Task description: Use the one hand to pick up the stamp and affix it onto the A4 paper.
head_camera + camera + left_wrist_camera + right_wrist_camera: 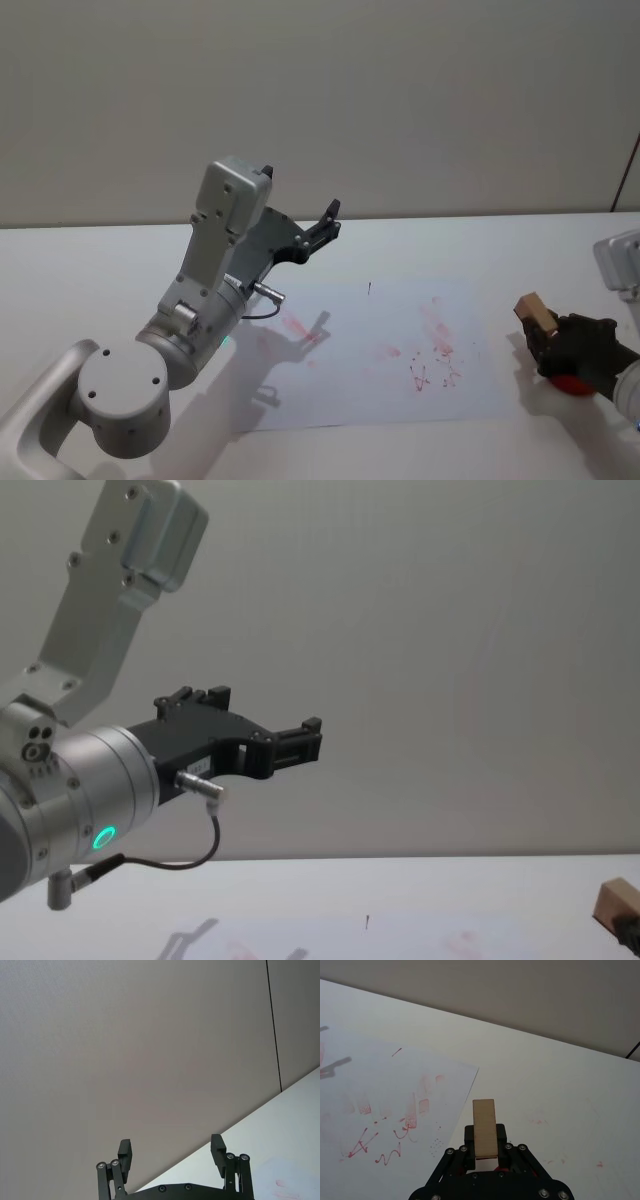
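Take the A4 paper [375,350] as your landmark; it lies flat on the white tabletop [80,270], one sheet only. Your right gripper [545,335] sits off the paper's right edge, clear of the sheet, with bare table showing between the edge and its fingers. Those fingers are clamped on the stamp [536,312], one tan wooden block, which stands up out of the grip with its pale end uppermost. In the right wrist view the stamp [484,1129] rises from between the closed fingers of that gripper [485,1147], and the paper's corner [395,1105] lies just beside it, not under it.

Your left gripper [322,232] hangs in the air above the paper's far left part, well apart from the stamp, pointing at the wall [400,90]. Its two fingers [125,1152] stand apart with nothing between them. The chest view puts it [300,742] high over the table, on the wrist with the green glowing ring [103,837].

Open room: the middle of the sheet between the two grippers is unobstructed. The left arm's shadow falls on the left part.

Count on the paper: one small dark tick mark [369,288] near the far edge, and several red-pink imprints [435,350], grouped mostly right of centre, with a fainter smear at the left [297,326].
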Available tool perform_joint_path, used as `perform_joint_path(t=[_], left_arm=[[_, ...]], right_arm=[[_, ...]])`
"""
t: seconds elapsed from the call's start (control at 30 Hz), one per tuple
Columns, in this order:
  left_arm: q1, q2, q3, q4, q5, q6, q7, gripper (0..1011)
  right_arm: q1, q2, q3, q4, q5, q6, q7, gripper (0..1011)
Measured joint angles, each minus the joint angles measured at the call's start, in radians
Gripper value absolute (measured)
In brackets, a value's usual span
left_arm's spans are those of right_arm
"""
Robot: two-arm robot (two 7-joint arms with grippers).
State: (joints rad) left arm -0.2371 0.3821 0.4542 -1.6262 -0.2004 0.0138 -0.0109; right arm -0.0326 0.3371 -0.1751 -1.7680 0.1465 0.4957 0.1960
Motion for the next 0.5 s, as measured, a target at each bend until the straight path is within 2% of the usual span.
perform_joint_path(t=[0.5], left_arm=[[0.000,0.000,0.000,0.000,0.000,0.000,0.000,1001]], right_arm=[[-0.027,0.005,0.011,-0.034,0.018,0.020,-0.028,217]])
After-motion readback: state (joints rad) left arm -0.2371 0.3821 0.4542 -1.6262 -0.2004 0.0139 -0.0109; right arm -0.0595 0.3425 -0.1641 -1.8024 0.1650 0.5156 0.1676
